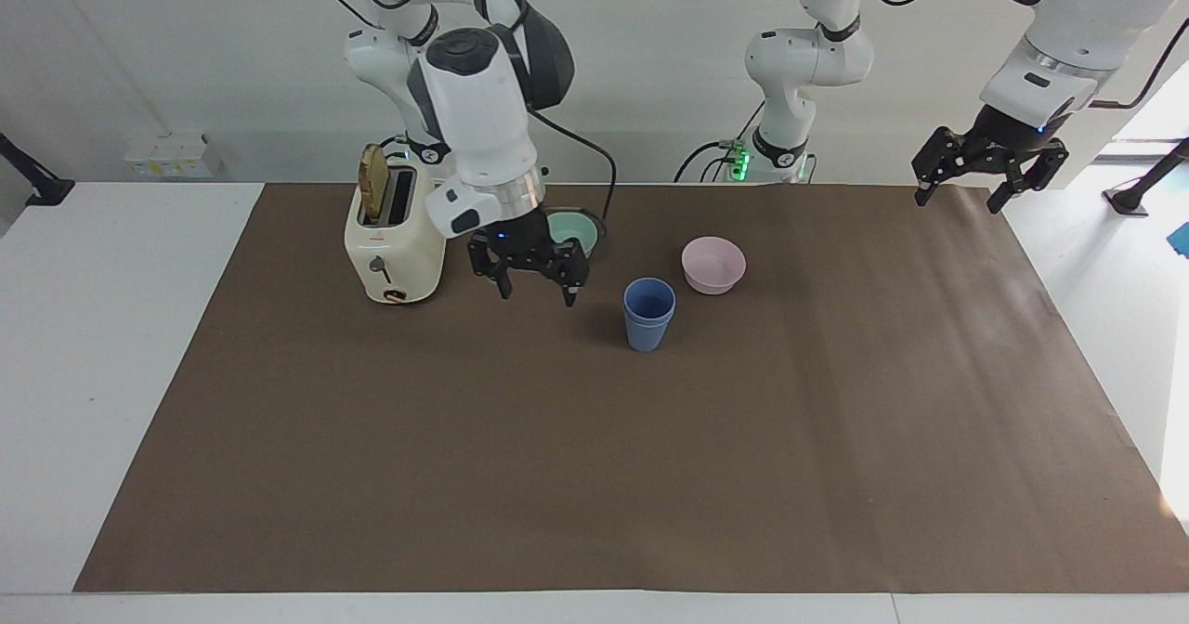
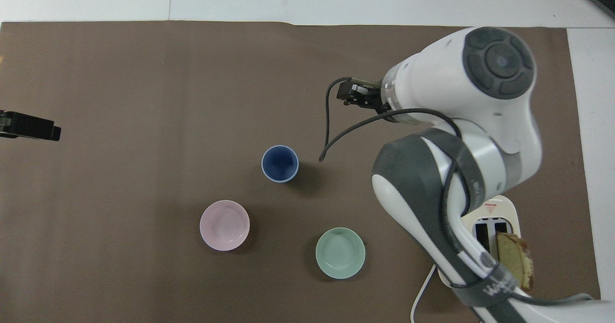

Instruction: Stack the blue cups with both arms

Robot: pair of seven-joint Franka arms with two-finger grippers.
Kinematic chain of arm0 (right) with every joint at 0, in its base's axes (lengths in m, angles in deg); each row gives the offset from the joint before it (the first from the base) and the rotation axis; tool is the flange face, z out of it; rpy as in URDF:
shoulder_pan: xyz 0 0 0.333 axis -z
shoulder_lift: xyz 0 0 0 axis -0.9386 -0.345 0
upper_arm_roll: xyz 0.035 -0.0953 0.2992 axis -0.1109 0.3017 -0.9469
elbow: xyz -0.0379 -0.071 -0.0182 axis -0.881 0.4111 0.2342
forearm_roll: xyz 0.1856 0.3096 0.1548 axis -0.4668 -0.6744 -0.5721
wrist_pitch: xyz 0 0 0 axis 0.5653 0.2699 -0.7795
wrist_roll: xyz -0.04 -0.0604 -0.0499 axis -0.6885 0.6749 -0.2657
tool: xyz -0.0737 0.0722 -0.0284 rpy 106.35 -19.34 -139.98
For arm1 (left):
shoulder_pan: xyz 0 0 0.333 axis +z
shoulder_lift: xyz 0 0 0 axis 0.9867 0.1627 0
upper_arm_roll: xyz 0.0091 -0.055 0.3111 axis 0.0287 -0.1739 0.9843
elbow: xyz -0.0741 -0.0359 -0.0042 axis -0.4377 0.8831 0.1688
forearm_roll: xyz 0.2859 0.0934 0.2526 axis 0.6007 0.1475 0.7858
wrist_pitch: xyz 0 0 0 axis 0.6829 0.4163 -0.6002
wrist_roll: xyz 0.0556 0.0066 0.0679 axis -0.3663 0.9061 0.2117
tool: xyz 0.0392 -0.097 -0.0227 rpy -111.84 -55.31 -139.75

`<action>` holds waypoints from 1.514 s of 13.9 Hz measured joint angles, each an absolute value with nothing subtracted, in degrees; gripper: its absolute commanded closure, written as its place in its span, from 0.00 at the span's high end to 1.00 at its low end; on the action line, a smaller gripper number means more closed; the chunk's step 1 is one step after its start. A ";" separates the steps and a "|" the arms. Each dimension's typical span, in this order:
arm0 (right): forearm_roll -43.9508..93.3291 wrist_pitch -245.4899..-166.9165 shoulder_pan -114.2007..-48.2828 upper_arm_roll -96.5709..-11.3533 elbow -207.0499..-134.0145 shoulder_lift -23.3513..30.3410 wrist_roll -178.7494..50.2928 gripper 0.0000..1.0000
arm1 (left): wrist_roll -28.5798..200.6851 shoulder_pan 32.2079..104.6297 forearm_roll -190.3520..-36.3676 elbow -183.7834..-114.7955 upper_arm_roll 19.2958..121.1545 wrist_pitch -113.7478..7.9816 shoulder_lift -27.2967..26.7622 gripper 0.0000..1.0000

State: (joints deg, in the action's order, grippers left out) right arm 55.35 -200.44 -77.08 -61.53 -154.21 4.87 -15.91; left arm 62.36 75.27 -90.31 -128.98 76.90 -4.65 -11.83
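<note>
The two blue cups [image 1: 649,313] stand nested, one inside the other, upright on the brown mat, beside the pink bowl and a little farther from the robots than it. From overhead the blue cups [image 2: 280,164] show as a single dark-blue ring. My right gripper [image 1: 538,294] hangs open and empty over the mat between the toaster and the cups, clear of both. My left gripper [image 1: 961,199] waits open and empty, raised over the mat's corner at the left arm's end; only its tip [image 2: 29,127] shows from overhead.
A pink bowl [image 1: 712,264] and a teal bowl [image 1: 568,231] sit nearer the robots than the cups. A cream toaster [image 1: 395,239] with a bread slice stands toward the right arm's end. The brown mat [image 1: 594,466] covers most of the table.
</note>
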 measured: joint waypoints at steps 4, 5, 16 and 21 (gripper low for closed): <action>55.81 -187.52 -73.66 -60.25 -147.39 5.38 -21.58 1.00 | 62.36 75.27 -90.31 -128.98 76.90 -4.65 -11.83 1.00; 55.95 -185.21 -72.86 -59.89 -146.30 5.80 -23.71 1.00 | 62.36 75.27 -90.31 -128.98 76.90 -4.65 -11.83 1.00; 55.84 -181.66 -61.26 -59.92 -150.40 11.36 -47.74 1.00 | 62.36 75.28 -90.31 -128.98 76.90 -4.65 -11.83 1.00; 56.05 -182.36 -59.63 -59.50 -153.46 12.48 -48.99 1.00 | 62.36 75.28 -90.31 -128.98 76.90 -4.65 -11.83 1.00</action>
State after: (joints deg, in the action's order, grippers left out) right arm 56.05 -182.36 -59.63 -59.50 -153.46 12.48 -48.99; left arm 62.36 75.28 -90.31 -128.98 76.90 -4.65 -11.83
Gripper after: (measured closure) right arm 0.000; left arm 0.000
